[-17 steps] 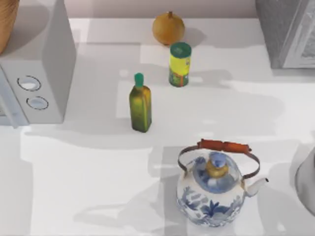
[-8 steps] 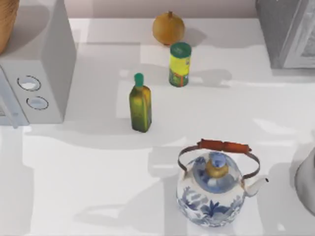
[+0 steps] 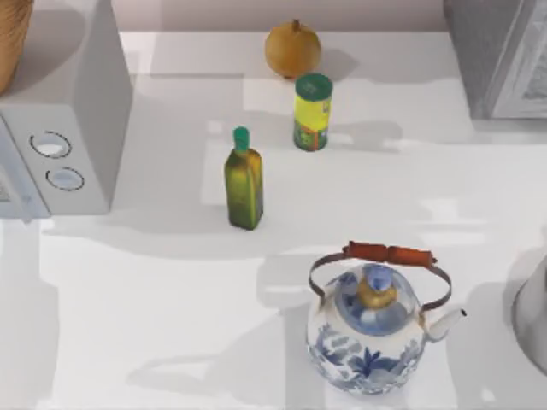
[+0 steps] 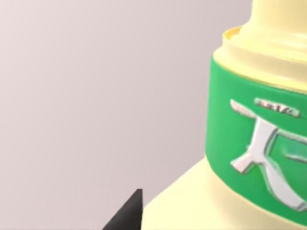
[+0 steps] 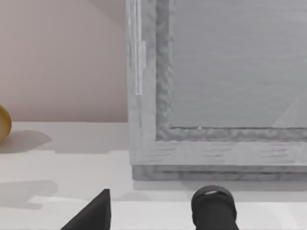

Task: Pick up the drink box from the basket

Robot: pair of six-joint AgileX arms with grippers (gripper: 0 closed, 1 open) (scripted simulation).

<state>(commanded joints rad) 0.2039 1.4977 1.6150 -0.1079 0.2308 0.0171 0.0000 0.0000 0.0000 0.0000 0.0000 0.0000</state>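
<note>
On the table [image 3: 171, 325] nothing has moved in the last second: the small olive bottle [image 3: 244, 184], the yellow-green can [image 3: 312, 111], the round onion-like ball [image 3: 292, 49] and the blue-and-white kettle [image 3: 369, 337] stand in the same places as before. Only the soft shadows and pale light patches on the right half of the table have shifted a little. I judge that an arm above is still moving.

The basket [image 3: 10, 38] is at the far left corner of the top view, on top of the microwave [image 3: 64, 120]. The drink box [image 4: 249, 143] is very near the left wrist camera, with its green neck band and pale-yellow shoulder before a plain wall. One dark tip of the left gripper [image 4: 128, 218] is just beside the shoulder. I cannot tell if this gripper is closed on the box or only next to it, nor if the box is already out of the basket.

The right gripper [image 5: 93, 215] is low over the table, facing a grey cabinet [image 5: 216, 86]; its state I cannot tell.

For the task, the left arm seems to be at the grasp or lift step.
</note>
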